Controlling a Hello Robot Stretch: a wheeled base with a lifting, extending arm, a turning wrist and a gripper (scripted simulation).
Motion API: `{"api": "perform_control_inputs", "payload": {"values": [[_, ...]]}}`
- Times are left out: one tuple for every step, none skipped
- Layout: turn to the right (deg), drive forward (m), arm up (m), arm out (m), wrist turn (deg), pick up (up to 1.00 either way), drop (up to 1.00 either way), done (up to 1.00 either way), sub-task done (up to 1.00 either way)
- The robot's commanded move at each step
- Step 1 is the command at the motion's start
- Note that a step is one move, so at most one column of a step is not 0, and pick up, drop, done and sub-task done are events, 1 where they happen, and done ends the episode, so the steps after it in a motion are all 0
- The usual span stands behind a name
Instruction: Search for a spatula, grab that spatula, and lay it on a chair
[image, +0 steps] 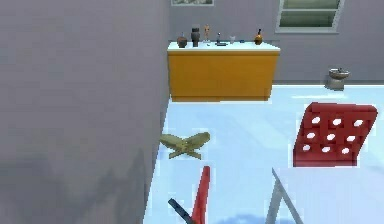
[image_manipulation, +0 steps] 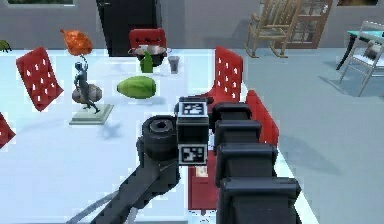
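The dark arm (image_manipulation: 245, 165) rises from the bottom of the arm side view over a white table (image_manipulation: 60, 150). My gripper (image_manipulation: 122, 194) sits left of the two white marker squares (image_manipulation: 192, 130), and its fingers slant down toward the lower left across the tabletop. I cannot tell whether it holds anything. Red chairs with round holes stand around the table, at its left (image_manipulation: 38, 76), far end (image_manipulation: 148, 40) and right (image_manipulation: 228, 72). In the forward view another red chair (image: 334, 134) stands at the right beside a white table corner (image: 330, 198).
On the table are a dark statue on a base (image_manipulation: 88, 95), a green lump (image_manipulation: 137, 87), a cup (image_manipulation: 174, 64) and a bowl (image_manipulation: 150, 50). An orange counter (image: 222, 72) with several small items stands ahead; a grey wall (image: 80, 100) runs left. A tan object (image: 187, 144) lies on the floor.
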Motion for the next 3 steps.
{"api": "perform_control_inputs", "payload": {"values": [[0.0, 0.00, 0.00, 0.00, 39.0, 0.00, 0.00, 0.00, 0.00], [0.0, 0.00, -0.30, 0.00, 0.0, 0.00, 0.00, 0.00, 0.00], [0.0, 0.00, -0.32, 0.00, 0.0, 0.00, 0.00, 0.00, 0.00]]}}
